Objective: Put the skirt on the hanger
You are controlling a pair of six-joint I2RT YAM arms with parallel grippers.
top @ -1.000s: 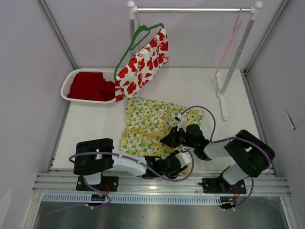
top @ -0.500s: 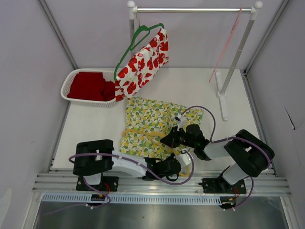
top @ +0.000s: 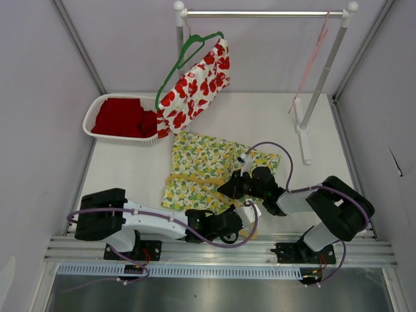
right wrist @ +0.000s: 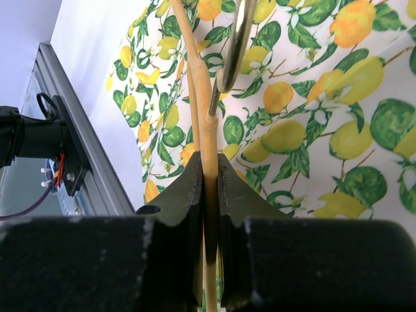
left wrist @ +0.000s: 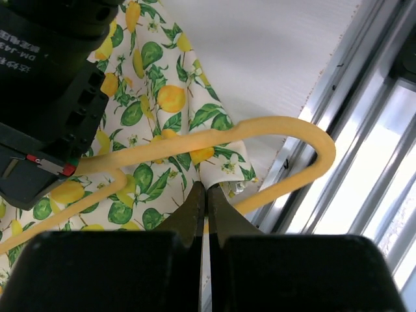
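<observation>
The skirt, pale cloth printed with yellow lemons and green leaves, lies spread flat on the worktop, about midway between the left and right edges and reaching toward the near edge. The hanger, slim and yellow, lies across the skirt's near part, its rounded end poking past the hem at the near edge. The right pincer is clamped on one of its bars.

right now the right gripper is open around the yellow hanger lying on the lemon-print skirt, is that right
Not quite. The right gripper is shut on the yellow hanger, not open around it. The right wrist view shows its jaws pressed against the hanger's bar from both sides. The rest holds: the hanger does lie on the lemon-print skirt.
</observation>
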